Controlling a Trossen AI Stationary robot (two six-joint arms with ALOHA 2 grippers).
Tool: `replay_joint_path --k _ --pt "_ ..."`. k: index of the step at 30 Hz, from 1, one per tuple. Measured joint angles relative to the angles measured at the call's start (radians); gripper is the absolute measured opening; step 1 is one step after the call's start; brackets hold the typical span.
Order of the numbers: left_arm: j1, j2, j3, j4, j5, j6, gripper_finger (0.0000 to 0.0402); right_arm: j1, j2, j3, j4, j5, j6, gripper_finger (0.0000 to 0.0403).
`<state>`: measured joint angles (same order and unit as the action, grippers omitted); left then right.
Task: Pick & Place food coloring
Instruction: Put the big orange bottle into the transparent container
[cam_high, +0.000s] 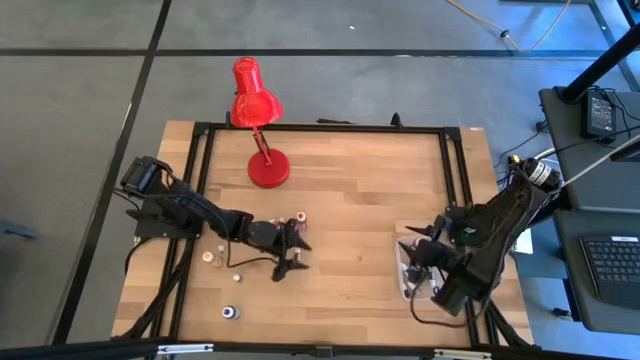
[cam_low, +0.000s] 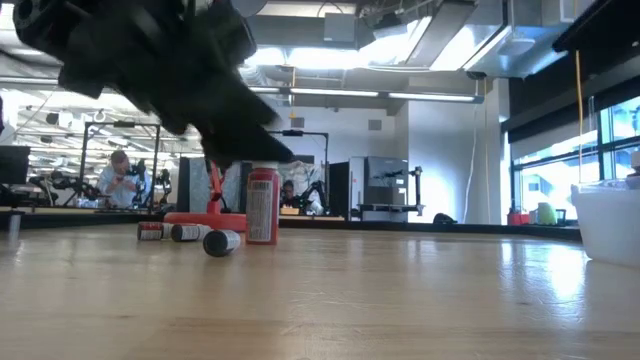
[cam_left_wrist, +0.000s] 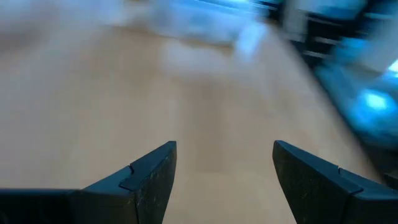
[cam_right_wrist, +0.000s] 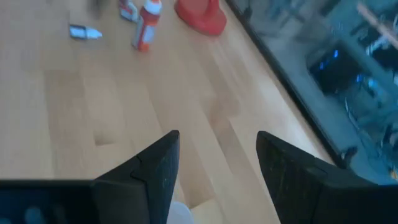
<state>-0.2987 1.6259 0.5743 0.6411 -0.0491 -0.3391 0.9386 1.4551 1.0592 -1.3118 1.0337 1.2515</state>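
Observation:
Several tiny food coloring bottles are on the wooden table's left half. One red bottle (cam_high: 301, 216) (cam_low: 262, 205) stands upright on its base, just on the far side of my left gripper (cam_high: 294, 250) (cam_left_wrist: 224, 168). That gripper is open above the table with nothing between its fingers. Other bottles (cam_high: 208, 256) (cam_high: 236, 275) (cam_high: 230, 313) are scattered nearer the left edge; some (cam_low: 222, 242) lie on their sides. My right gripper (cam_high: 413, 255) (cam_right_wrist: 217, 162) hangs open over the clear tub (cam_high: 405, 272) at the right, holding nothing.
A red desk lamp (cam_high: 268, 168) stands on its round base at the far left part of the table, its base also showing in the right wrist view (cam_right_wrist: 199, 15). A black frame (cam_high: 200, 130) runs along the table's edges. Bare wood (cam_high: 350, 220) lies between the two arms.

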Motion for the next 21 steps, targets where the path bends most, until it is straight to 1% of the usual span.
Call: replay_joint_path --k 2,3,4,5,6,8,10,11,13,17,21 --pt "0.000 -0.056 0.000 -0.068 0.126 -0.043 0.0259 -0.020 0.000 0.000 0.015 -0.029 -0.007 0.0216" --pt "-0.003 -0.087 0.000 -0.114 0.153 -0.087 0.0259 -0.028 0.000 0.000 0.019 -0.038 -0.014 0.0216" --pt "-0.007 -0.117 0.001 -0.181 0.148 -0.137 0.0259 -0.035 0.000 0.000 0.021 -0.038 -0.024 0.0216" --pt "-0.013 -0.145 0.001 -0.250 0.111 -0.186 0.0259 -0.040 0.000 0.000 0.021 -0.037 -0.026 0.0216" --pt "-0.020 -0.171 0.001 -0.325 0.047 -0.211 0.0259 -0.045 0.000 0.000 0.021 -0.035 -0.026 0.0216" --pt "-0.033 -0.213 0.000 -0.461 -0.139 -0.220 0.0259 -0.059 0.000 0.000 0.021 -0.035 -0.026 0.0216" --pt "-0.045 -0.235 0.000 -0.539 -0.316 -0.222 0.0259 -0.069 0.000 0.000 0.021 -0.033 -0.027 0.0216" --pt "-0.047 -0.239 0.000 -0.554 -0.379 -0.223 0.0259 -0.074 0.000 0.000 0.021 -0.033 -0.027 0.0216" --pt "-0.045 -0.239 0.000 -0.547 -0.423 -0.188 0.0259 -0.083 0.000 0.000 0.021 -0.033 -0.027 0.0216" --pt "-0.023 -0.239 0.000 -0.544 -0.426 -0.117 0.0259 -0.098 0.000 0.000 0.021 -0.033 -0.030 0.0216" --pt "0.005 -0.237 0.000 -0.539 -0.481 -0.094 0.0259 -0.111 0.000 0.000 0.021 -0.033 -0.034 0.0216"
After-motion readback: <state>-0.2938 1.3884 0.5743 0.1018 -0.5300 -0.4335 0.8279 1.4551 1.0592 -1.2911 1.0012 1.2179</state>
